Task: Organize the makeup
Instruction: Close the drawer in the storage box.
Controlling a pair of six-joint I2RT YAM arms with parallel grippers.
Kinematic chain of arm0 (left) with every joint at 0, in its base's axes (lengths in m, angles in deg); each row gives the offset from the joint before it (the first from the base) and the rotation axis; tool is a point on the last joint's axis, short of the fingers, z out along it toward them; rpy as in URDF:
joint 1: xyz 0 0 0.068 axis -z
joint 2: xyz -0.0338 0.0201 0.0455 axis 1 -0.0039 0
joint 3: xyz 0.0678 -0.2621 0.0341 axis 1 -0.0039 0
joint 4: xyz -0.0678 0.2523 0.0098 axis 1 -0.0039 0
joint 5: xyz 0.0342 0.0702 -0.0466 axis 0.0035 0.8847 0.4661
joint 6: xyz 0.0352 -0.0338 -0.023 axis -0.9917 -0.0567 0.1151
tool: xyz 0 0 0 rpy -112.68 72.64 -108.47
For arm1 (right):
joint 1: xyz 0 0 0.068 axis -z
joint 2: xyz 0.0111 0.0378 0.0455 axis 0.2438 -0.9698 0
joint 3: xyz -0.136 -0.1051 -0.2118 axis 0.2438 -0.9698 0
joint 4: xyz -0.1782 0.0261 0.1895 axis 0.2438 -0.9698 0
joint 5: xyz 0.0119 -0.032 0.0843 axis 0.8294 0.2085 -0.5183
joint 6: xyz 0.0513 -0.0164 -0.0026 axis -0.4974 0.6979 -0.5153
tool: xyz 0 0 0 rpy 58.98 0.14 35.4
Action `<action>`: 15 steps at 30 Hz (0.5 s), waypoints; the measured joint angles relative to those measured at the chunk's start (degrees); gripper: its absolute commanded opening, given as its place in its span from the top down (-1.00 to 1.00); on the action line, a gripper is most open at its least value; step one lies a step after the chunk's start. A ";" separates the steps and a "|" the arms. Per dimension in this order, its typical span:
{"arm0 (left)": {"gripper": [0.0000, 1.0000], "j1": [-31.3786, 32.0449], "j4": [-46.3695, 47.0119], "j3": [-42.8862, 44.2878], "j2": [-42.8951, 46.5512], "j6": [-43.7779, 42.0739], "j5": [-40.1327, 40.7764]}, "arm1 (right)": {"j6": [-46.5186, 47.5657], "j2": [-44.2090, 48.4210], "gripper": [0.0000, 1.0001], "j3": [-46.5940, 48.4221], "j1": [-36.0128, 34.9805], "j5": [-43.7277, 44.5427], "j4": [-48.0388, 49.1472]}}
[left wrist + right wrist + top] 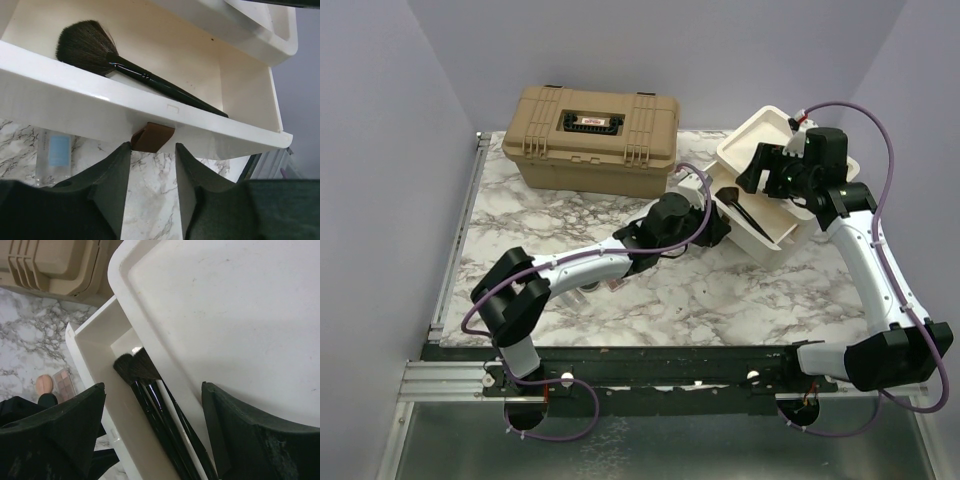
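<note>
Left gripper (153, 150) brackets the brown tab (152, 136) on the open drawer (100, 107) at the far right, whether pinching we cannot tell, presumably to slide it shut over the black brush (150, 80) inside.

Black brush (145, 77); white drawer (75, 95); tan case (590, 140); grey-veined white marble table (720, 295); light-blue-labelled tube (59, 152).

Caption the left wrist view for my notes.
Left gripper at the brown tab of a white drawer holding a black brush.
</note>
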State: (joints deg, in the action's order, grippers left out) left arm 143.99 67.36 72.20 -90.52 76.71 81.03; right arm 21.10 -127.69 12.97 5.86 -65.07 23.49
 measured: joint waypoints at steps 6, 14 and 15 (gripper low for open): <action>0.33 -0.31 0.15 0.74 -0.63 0.09 -0.04 | 0.63 0.48 -0.68 -0.79 0.11 -0.44 0.83; 0.33 -0.33 0.52 1.81 -1.90 0.31 -0.24 | 0.92 1.27 -0.73 -1.86 0.11 -0.85 2.01; 0.33 -0.33 0.76 1.90 -2.12 0.42 -0.24 | 0.94 1.29 -0.73 -1.97 0.11 -0.92 2.14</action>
State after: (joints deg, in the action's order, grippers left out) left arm 143.66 68.13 74.11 -92.64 77.13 80.79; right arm 22.04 -126.40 11.00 5.97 -65.99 25.63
